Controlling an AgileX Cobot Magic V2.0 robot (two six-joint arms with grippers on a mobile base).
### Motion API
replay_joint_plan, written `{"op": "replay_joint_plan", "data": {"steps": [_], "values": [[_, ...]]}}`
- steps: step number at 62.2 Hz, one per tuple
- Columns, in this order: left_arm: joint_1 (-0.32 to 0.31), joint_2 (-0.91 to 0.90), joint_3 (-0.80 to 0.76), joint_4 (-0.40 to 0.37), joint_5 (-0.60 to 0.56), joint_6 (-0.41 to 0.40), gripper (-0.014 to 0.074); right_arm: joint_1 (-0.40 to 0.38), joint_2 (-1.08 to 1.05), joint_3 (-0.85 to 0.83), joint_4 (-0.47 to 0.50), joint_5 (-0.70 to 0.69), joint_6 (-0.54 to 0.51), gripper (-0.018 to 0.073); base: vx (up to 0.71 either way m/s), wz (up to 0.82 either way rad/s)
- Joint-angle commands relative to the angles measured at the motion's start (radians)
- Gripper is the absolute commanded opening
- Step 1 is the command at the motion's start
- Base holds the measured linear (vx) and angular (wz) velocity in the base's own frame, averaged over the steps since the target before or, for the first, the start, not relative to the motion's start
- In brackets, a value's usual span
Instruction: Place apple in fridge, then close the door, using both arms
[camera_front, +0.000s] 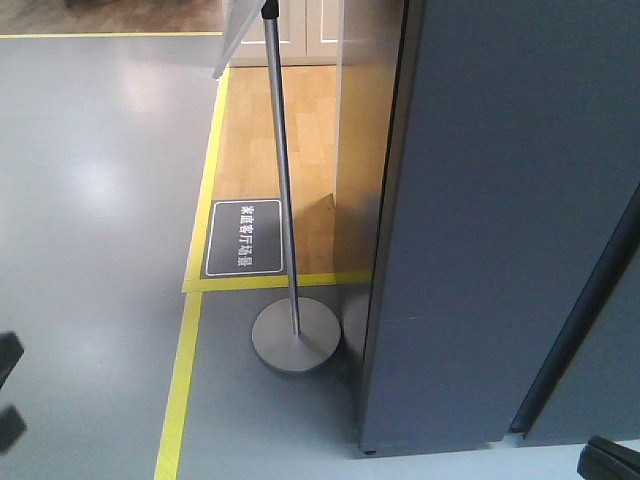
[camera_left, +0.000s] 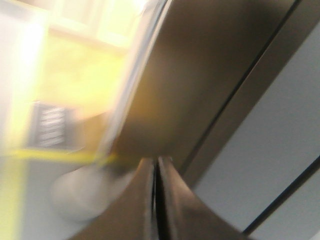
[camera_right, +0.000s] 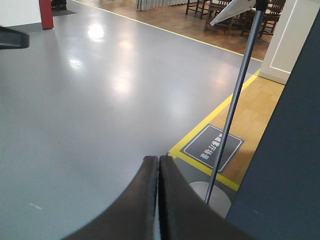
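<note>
The apple is not in view. A tall dark grey body (camera_front: 500, 220), which looks like the fridge from outside, fills the right of the front view. A black slanting seam (camera_front: 585, 300) divides its panels, and no white interior shows. I cannot tell which panel is the door. It also shows in the left wrist view (camera_left: 280, 125) and the right wrist view (camera_right: 295, 165). My left gripper (camera_left: 156, 161) is shut and empty, pointing at its lower edge; this view is blurred. My right gripper (camera_right: 158, 158) is shut and empty over the grey floor.
A sign stand with a metal pole (camera_front: 283, 170) and a round base (camera_front: 296, 340) stands just left of the grey body. A dark floor sign (camera_front: 244, 238) lies on a wood floor patch edged by yellow tape (camera_front: 180, 390). Grey floor (camera_front: 90, 250) spreads left.
</note>
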Motion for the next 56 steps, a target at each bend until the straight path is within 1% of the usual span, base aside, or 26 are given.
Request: {"op": "replay_joint_plan", "data": {"steps": [1,6,11,18,19,22,26,34,38,44,56], "values": [[-0.003,-0.091,-0.003,-0.040,0.028,0.207,-0.0007,-0.003,0.014,-0.022,0.044,-0.045,0.000,-0.0006,0.00,0.00],[0.002,-0.200,0.051,-0.046,0.020,0.235,-0.0007,-0.003,0.014,-0.022,0.044,-0.045,0.000,-0.0006,0.00,0.00],[0.016,-0.307,0.128,-0.047,0.000,0.237,-0.0007,-0.003,0.014,-0.022,0.044,-0.045,0.000,-0.0006,0.00,0.00],[0.065,-0.465,0.245,-0.056,-0.051,0.236,-0.0007,-0.003,0.014,-0.022,0.044,-0.045,0.000,-0.0006,0.00,0.00],[0.072,-0.482,0.252,-0.059,-0.045,0.236,-0.0007,-0.003,0.014,-0.022,0.044,-0.045,0.000,-0.0006,0.00,0.00],[0.096,-0.532,0.241,-0.064,0.049,0.237,-0.0007,-0.003,0.014,-0.022,0.044,-0.047,0.000,-0.0006,0.00,0.00],[0.130,-0.581,0.240,-0.061,0.092,0.245,-0.0007,-0.003,0.014,-0.022,0.044,-0.046,0.000,-0.0006,0.00,0.00],[0.191,-0.580,0.242,-0.036,0.130,0.245,-0.0007,-0.003,0.014,-0.022,0.046,-0.045,0.000,-0.0006,0.00,0.00],[0.208,-0.580,0.242,-0.034,0.130,0.243,-0.0007,-0.003,0.014,-0.022,0.046,-0.046,0.000,-0.0006,0.00,0.00],[0.218,-0.580,0.242,-0.034,0.130,0.242,-0.0007,-0.003,0.014,-0.022,0.046,-0.046,0.000,-0.0006,0.00,0.00],[0.218,-0.580,0.241,-0.034,0.134,0.238,-0.0007,-0.003,0.014,-0.022,0.046,-0.046,0.000,-0.0006,0.00,0.00]]}}
